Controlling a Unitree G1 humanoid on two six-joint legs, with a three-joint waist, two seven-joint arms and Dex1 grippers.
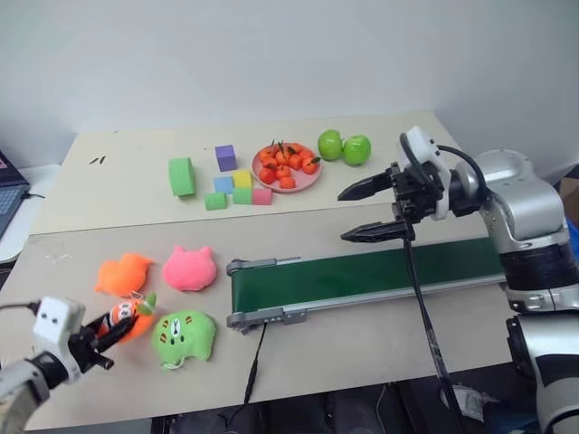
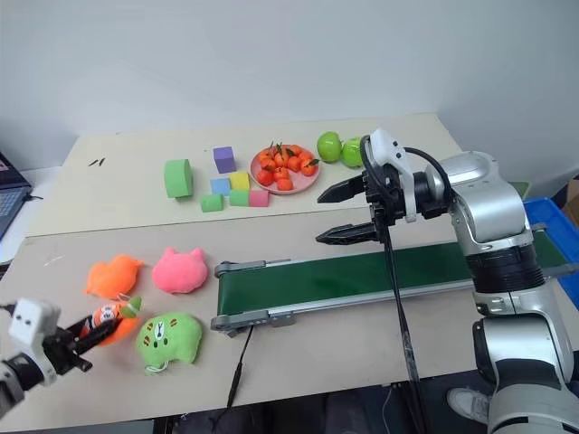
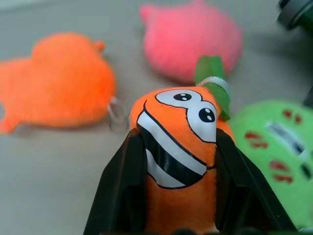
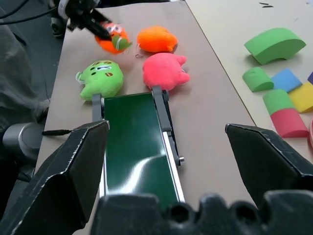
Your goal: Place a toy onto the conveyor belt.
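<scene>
left gripper [image 3: 178,196]: two black fingers clamped on the fuzzy orange toy [image 3: 178,142], near left, green leaf tip pointing away | just beyond: lime plush [image 1: 184,336], plain orange plush [image 1: 122,274], pink cat-eared plush [image 1: 190,268] | conveyor belt [image 1: 362,276]: smooth dark green band, silver frame, centre-right | right gripper [image 1: 366,211]: fingers spread wide, empty, above belt

A pale beige worktop [image 1: 380,226], made of two boards meeting along a seam, stands against a plain white wall [image 1: 271,54] under even indoor light. At its left edge sit the corner of a laptop [image 1: 7,185] and a cable; a blue bin [image 2: 554,221] stands to the right.
</scene>
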